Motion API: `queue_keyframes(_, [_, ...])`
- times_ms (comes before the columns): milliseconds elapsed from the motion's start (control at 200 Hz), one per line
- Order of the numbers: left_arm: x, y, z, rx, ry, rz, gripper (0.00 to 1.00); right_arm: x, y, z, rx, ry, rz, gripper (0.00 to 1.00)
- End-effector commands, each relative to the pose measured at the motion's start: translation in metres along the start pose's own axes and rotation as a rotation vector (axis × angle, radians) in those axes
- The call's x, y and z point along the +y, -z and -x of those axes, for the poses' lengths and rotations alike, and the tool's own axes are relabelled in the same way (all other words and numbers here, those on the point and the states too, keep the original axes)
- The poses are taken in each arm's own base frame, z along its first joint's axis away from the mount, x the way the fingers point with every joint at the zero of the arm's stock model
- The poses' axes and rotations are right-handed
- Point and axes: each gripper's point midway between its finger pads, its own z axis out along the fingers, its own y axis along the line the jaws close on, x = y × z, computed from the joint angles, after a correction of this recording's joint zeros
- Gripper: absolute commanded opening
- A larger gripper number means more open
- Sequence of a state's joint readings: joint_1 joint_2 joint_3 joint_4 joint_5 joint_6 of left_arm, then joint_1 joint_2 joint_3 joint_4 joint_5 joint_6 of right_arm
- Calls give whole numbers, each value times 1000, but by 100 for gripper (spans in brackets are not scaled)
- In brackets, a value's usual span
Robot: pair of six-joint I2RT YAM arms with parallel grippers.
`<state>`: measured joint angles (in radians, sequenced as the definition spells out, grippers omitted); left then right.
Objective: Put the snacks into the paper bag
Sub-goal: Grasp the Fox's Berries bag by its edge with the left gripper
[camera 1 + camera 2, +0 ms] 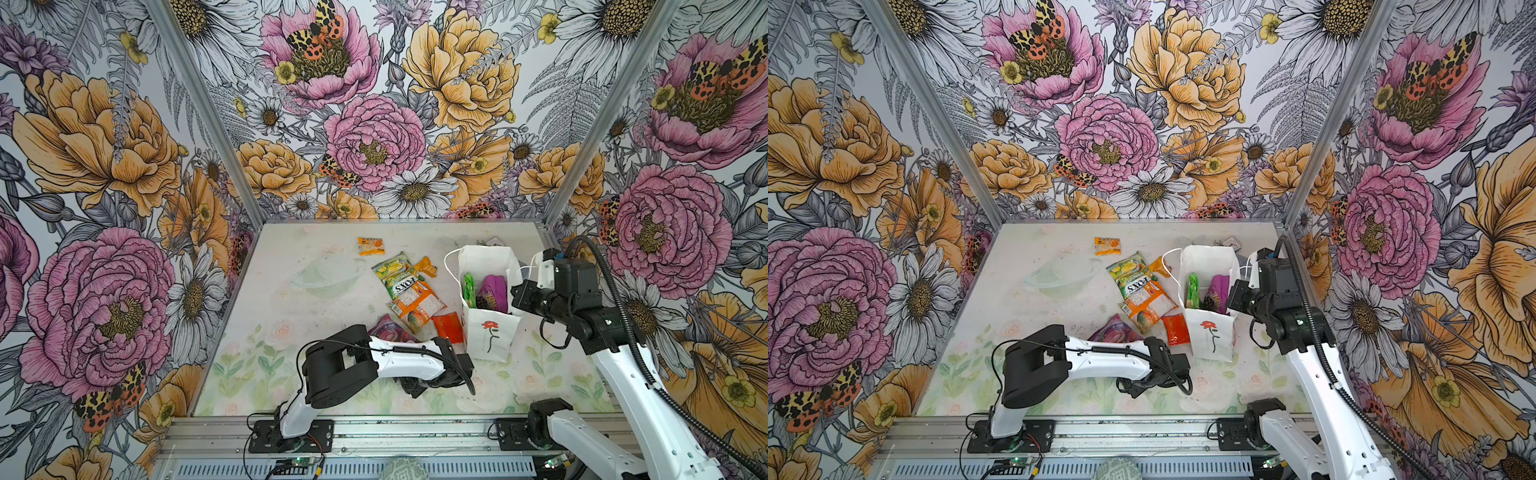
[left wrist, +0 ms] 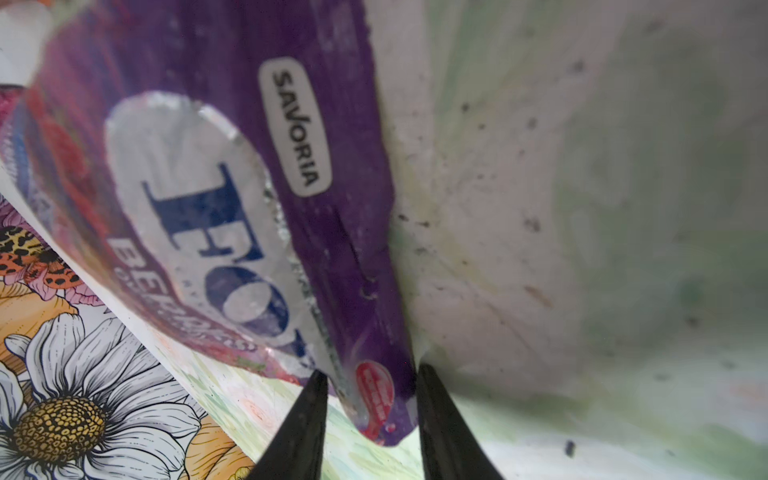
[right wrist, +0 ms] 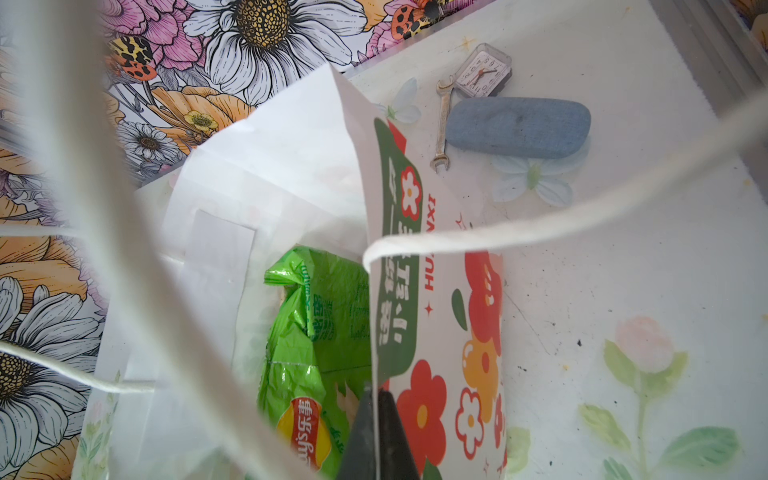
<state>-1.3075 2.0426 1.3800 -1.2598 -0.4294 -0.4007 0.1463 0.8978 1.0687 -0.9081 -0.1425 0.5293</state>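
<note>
In the left wrist view my left gripper [image 2: 372, 372] stands partly open astride one corner of a purple FOX'S packet [image 2: 232, 174] that lies on the table, with a fingertip at each edge. In both top views this packet [image 1: 390, 328] shows behind my left arm, which hides the gripper. My right gripper [image 3: 376, 399] is shut on the side wall of the paper bag [image 3: 436, 332], which stands upright [image 1: 490, 336] with a green packet [image 3: 316, 332] and a purple one [image 1: 494, 291] inside. Left of the bag lie a red packet [image 1: 448, 327], an orange one [image 1: 415, 307] and a yellow-green one [image 1: 395, 274].
A small orange packet [image 1: 370, 245] lies alone near the back. Behind the bag sit a small clock [image 3: 482, 70], a metal wrench [image 3: 442, 124] and a blue-grey case [image 3: 519, 126]. The bag's white cord handles [image 3: 540, 232] hang loose across the right wrist view. Flowered walls enclose the table.
</note>
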Motion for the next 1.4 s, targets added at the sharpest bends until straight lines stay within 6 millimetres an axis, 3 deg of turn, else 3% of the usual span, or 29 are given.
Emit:
queue_keyframes(0, [-15, -14, -4, 45, -5, -32, 33, 16, 13, 29, -118, 39, 54, 0])
queue_keyframes(260, [-30, -13, -1, 25, 20, -139, 21, 16, 13, 28, -115, 36, 60, 0])
queue_keyframes(651, [-19, -6, 2, -34, 75, -147, 0, 16, 14, 27, -121, 37, 61, 0])
queue_keyframes(821, [-6, 5, 8, -100, 149, -175, 0, 15, 13, 26, -117, 35, 58, 0])
queue_keyframes(1276, [5, 17, 13, -174, 228, -204, 0, 14, 13, 25, -118, 30, 56, 0])
queue_keyframes(1296, [11, 27, 15, -208, 246, -216, 0, 14, 14, 25, -120, 30, 57, 0])
queue_keyframes(1396, [22, 40, 18, -275, 295, -213, 0, 15, 15, 26, -123, 31, 58, 0])
